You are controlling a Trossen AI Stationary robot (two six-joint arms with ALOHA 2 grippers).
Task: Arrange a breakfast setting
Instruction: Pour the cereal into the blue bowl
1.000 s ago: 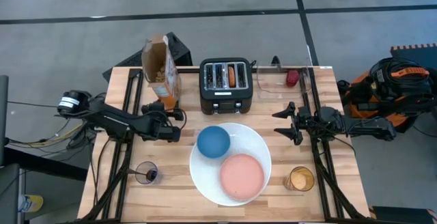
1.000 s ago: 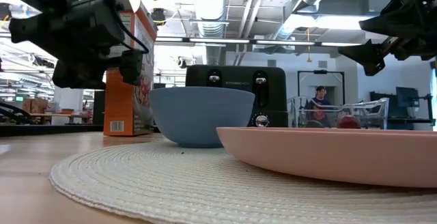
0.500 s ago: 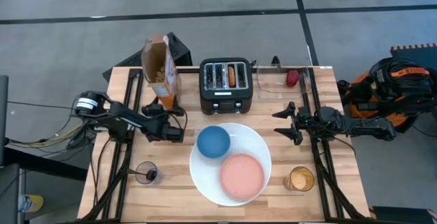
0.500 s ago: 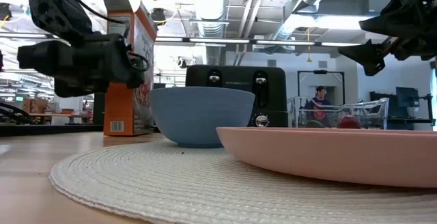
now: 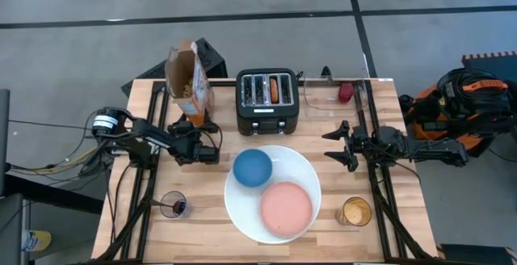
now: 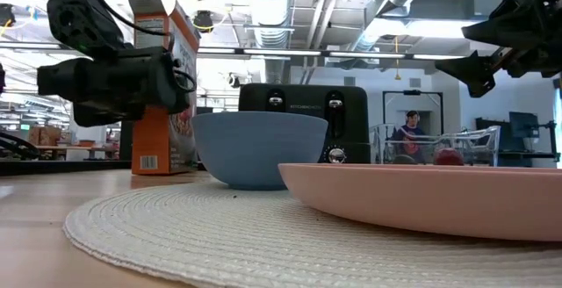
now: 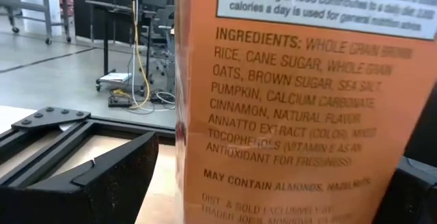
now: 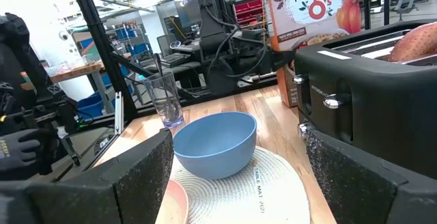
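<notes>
The orange cereal box (image 5: pixel 187 79) stands upright on its base at the far left. My left gripper (image 5: pixel 197 132) is open at the box's lower end, level, with one finger (image 7: pixel 102 183) on each side of the box's narrow printed side (image 7: pixel 287 115). The blue bowl (image 5: pixel 253 168) and the pink saucer (image 5: pixel 286 208) sit on the white table mat. The tumbler (image 5: pixel 174 204) holds the spoon (image 8: pixel 158 80). The bread (image 5: pixel 275 90) sticks out of the toaster (image 5: pixel 268 95). My right gripper (image 5: pixel 343 145) is open and empty right of the mat. My left gripper has its fingers on either side of the cereal box's lower part (image 7: pixel 205 183), coming level from the table's near side. The box stands on the table. I cannot tell whether a finger touches the box.
An amber glass (image 5: pixel 354 212) stands at the near right. A clear container with a red thing (image 5: pixel 335 95) is at the far right, beside the toaster. A person (image 6: pixel 409 130) stands far behind the table.
My left gripper has gone a little toward the table's far edge and has turned slightly. The box has shifted a little toward the table's left.
</notes>
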